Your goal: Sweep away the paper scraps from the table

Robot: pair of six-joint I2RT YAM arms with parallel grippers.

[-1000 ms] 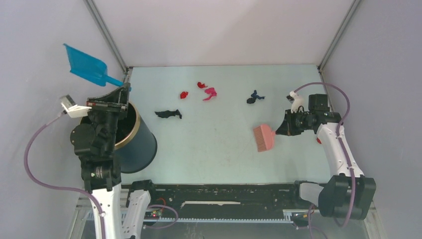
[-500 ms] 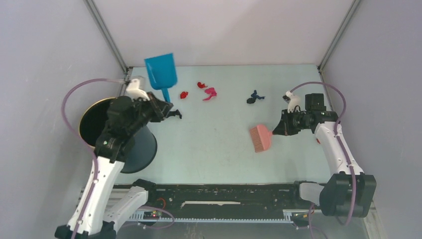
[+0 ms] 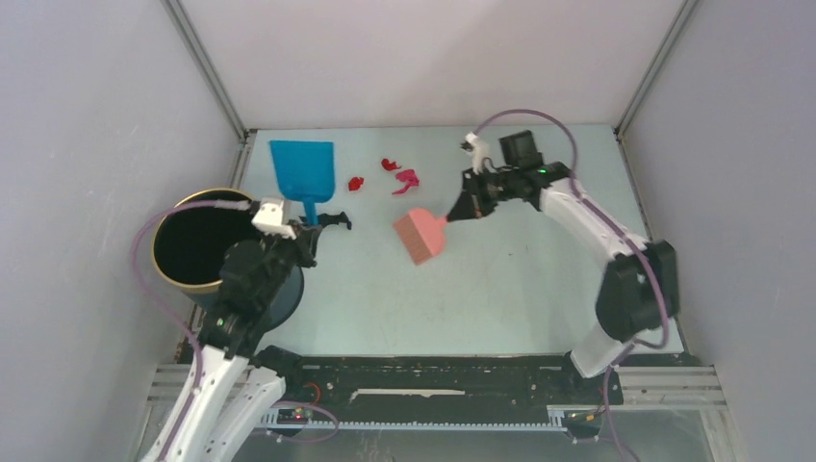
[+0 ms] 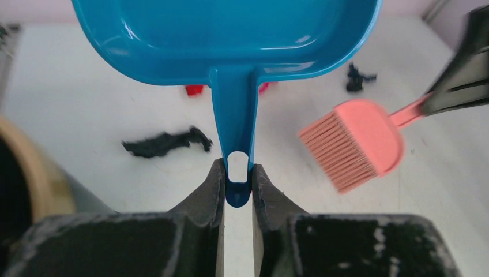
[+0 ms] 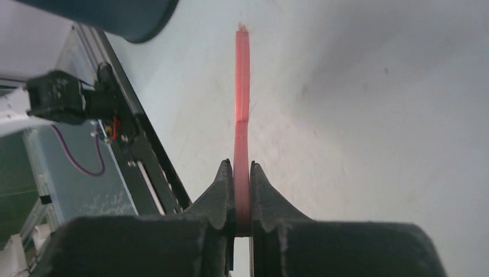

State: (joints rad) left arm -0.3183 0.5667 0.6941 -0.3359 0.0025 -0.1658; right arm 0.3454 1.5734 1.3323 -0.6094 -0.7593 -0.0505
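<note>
left gripper (image 4: 237, 173) jaws clamp dustpan (image 3: 301, 168) handle, pan now swung down over rear-left surface (image 3: 500, 279) | right gripper (image 5: 242, 173) jaws pinch brush (image 3: 420, 234), moved from right to centre | paper scraps (image 3: 405, 179) unswept between pan and brush | sweep looks ready to start

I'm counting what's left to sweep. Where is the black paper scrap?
In the top view, the black paper scrap lies on the table, left of centre, just right of the blue dustpan handle and the left end effector.
</note>
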